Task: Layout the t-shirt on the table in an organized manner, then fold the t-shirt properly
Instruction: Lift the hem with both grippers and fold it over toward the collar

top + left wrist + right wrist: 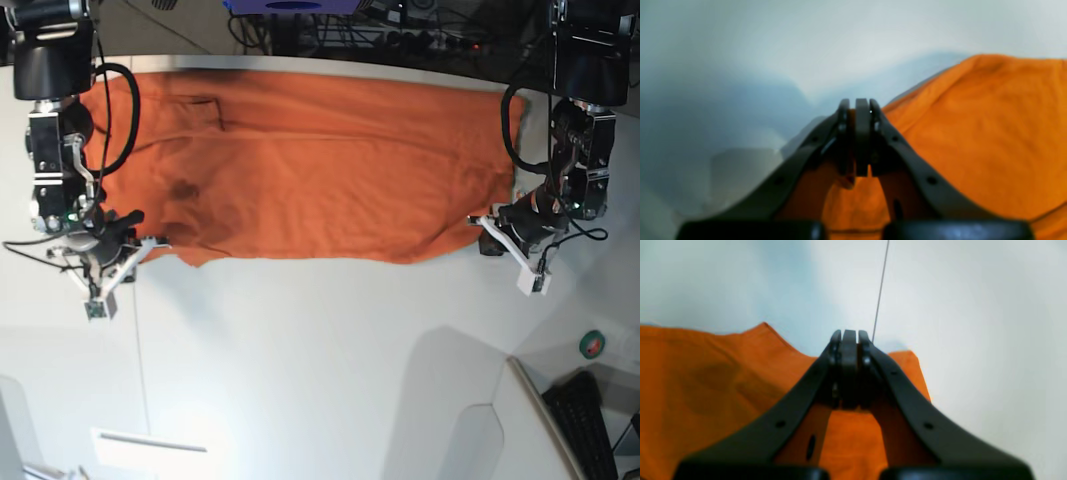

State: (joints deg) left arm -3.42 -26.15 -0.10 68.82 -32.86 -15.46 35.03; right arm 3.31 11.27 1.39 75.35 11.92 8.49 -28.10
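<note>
The orange t-shirt (pixel 320 170) lies spread wide along the far part of the white table (pixel 320 350), pulled out between my two grippers. My left gripper (pixel 483 228) is at the shirt's lower corner on the base view's right. In the left wrist view the left gripper (pixel 857 101) is shut, with a sliver of the t-shirt (pixel 973 133) pinched between its fingers. My right gripper (pixel 152 243) is at the opposite lower corner. In the right wrist view the right gripper (pixel 849 333) is shut over the edge of the t-shirt (pixel 706 380), and the pinch itself is hidden.
A thin dark seam (pixel 880 290) runs across the table. A grey-white panel with a slot (pixel 135 442) lies at the front left. A green tape roll (pixel 593 344) and a keyboard (pixel 590 420) sit off the table's right edge. Cables (pixel 400 35) lie behind the far edge.
</note>
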